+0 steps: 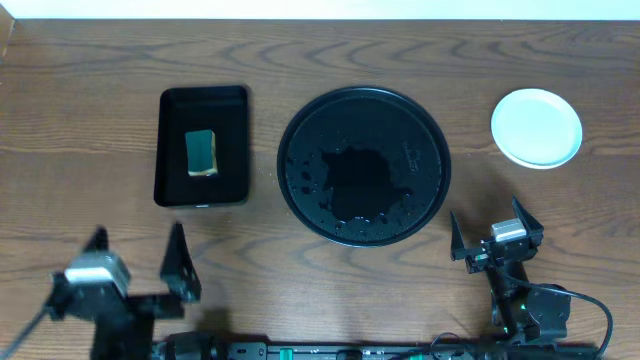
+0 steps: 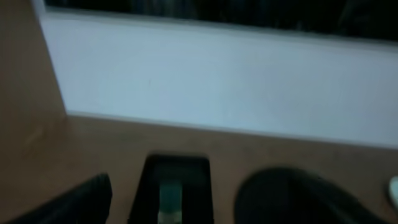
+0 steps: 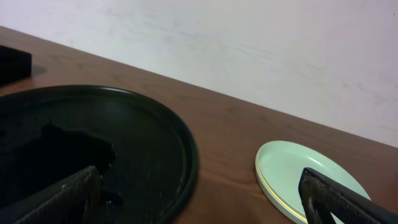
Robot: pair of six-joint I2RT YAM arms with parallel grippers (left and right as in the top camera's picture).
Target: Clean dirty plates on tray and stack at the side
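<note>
Several plates (image 3: 298, 174) stack in right wrist view; overhead shows one.

You see a green sponge (image 1: 202, 152) lying inside a small black rectangular tray (image 1: 228, 125) on the brown wooden tabletop (image 1: 90, 60), below a white wall (image 3: 249, 50).

Seen from overhead, your widest lane is the bare wooden table (image 1: 320, 275) along the bottom of the frame. It runs between the left gripper (image 1: 138, 235) at lower left and the right gripper (image 1: 487, 215) at lower right, both with fingers spread. The round black tray (image 1: 400, 115) fills the centre; its raised rim is the only barrier there. A strip of wood separates it from the rectangular tray (image 1: 170, 150) at centre left, which holds a sponge (image 1: 202, 153). At upper right, the stacked plates (image 1: 536, 127) sit well apart from the round tray, with open wood around them
</note>
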